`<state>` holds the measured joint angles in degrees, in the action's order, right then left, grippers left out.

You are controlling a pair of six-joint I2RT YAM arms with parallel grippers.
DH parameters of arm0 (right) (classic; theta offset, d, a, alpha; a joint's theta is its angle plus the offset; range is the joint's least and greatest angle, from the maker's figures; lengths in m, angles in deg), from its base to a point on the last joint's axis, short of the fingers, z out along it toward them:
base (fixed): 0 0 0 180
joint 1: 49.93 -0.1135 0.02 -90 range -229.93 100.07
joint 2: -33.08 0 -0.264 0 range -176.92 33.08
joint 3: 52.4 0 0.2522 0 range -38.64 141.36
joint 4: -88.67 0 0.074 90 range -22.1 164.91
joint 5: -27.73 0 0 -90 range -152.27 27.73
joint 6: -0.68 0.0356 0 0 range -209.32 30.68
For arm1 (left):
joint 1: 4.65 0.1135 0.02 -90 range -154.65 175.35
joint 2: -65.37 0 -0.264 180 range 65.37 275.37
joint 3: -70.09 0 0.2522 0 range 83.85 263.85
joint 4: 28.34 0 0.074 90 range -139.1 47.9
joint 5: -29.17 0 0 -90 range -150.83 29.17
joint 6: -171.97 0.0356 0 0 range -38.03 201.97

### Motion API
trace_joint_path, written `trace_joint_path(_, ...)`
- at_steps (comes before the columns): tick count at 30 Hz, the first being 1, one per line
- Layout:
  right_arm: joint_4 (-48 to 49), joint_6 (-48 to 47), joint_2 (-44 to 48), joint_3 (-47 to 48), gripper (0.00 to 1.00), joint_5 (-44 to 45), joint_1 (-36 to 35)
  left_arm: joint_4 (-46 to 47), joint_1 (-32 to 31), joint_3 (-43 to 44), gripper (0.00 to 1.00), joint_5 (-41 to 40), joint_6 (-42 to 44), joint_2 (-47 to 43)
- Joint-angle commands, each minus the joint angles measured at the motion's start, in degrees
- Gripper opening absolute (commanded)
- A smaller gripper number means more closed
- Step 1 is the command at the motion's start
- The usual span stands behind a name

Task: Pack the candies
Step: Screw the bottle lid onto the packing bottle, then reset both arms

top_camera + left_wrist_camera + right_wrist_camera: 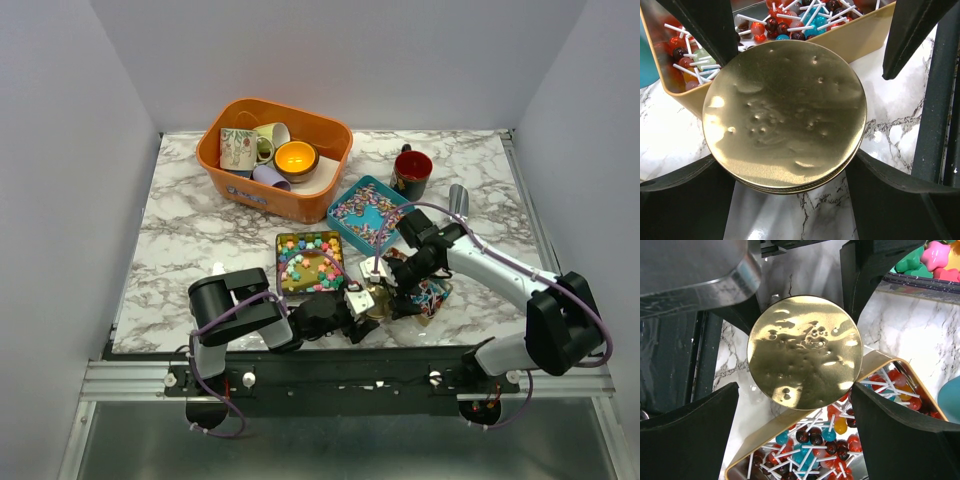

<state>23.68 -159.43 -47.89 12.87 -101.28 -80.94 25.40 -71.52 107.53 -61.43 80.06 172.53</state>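
counter (200, 230): marble, carries everything; both arms reach to the near-centre, grippers crowded close together.
orange basket (215, 165): far side, holds mugs; well apart from the action.
teal tin (372, 181): mid-counter, lid off, full of confetti candies (365, 212).
dark square tin (920, 286): just L of the grippers in the top view, uncovered, pastel star candies (935, 255) inside.
gold tin (860, 40): directly under/behind the grippers, uncovered, packed w/ lollipops (805, 20), sticks pointing every way.
L gripper (790, 165): jaws very wide, fingers on opposite edges of the gold disc (785, 110); judged to be steadying it, since the disc is the top of a round tin standing on the counter.
R gripper (795, 395): spread wide around the same disc from the other side; one finger well clear, the other just beside the rim. No grip seen.
gold disc: round, shiny, dented; not a candy.
step (guess): handover or repositioning of the disc btwn the grippers; candies all sit in unlidded tins, so packing looks unfinished.
risk 1: side hold on smooth metal, so any nudge from R could tip the disc or drop it into the lollipops.
risk 2: four fingers in a tight space, so they may clash if R closes off-centre.
risk 3: a low sweep could catch sticks and flick candies out.
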Motion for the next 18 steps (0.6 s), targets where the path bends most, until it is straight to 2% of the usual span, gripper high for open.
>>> trace_joint_path(1,-6.00,4.71,0.90,-1.58,0.98,-2.48,-0.28,-11.78,1.30,-1.36,0.00,-4.67,-0.55,3.15)
trace_joint_path(3,-4.43,5.85,0.55,-1.67,0.98,-1.96,-0.28,-13.52,1.30,-0.75,0.00,-3.45,0.15,2.97)
trace_joint_path(4,-3.72,7.25,0.20,-1.67,0.98,-1.61,-0.28,-14.76,1.30,-0.39,0.18,-1.61,0.33,2.80)
trace_joint_path(6,-2.14,8.14,-0.50,-0.97,0.98,-1.16,-0.28,-16.78,1.31,-0.04,0.61,-0.11,0.85,1.83)
trace_joint_path(7,-1.43,9.36,-0.77,-0.01,0.98,-0.81,-0.28,-16.88,0.96,-0.30,0.98,-0.10,0.94,1.40)
trace_joint_path(11,-0.28,10.43,-1.82,2.28,0.98,-0.02,-0.28,-16.09,-0.01,-1.71,0.99,-1.33,1.56,-1.15)
trace_joint_path(15,-1.07,10.52,-1.82,3.07,0.98,0.94,-0.28,-22.30,-0.10,-2.15,0.99,0.51,0.16,-5.10)
trace_joint_path(18,-1.51,11.22,-1.30,4.04,0.98,2.43,-0.20,-27.05,-0.97,-3.02,0.99,4.80,-1.51,-9.49)
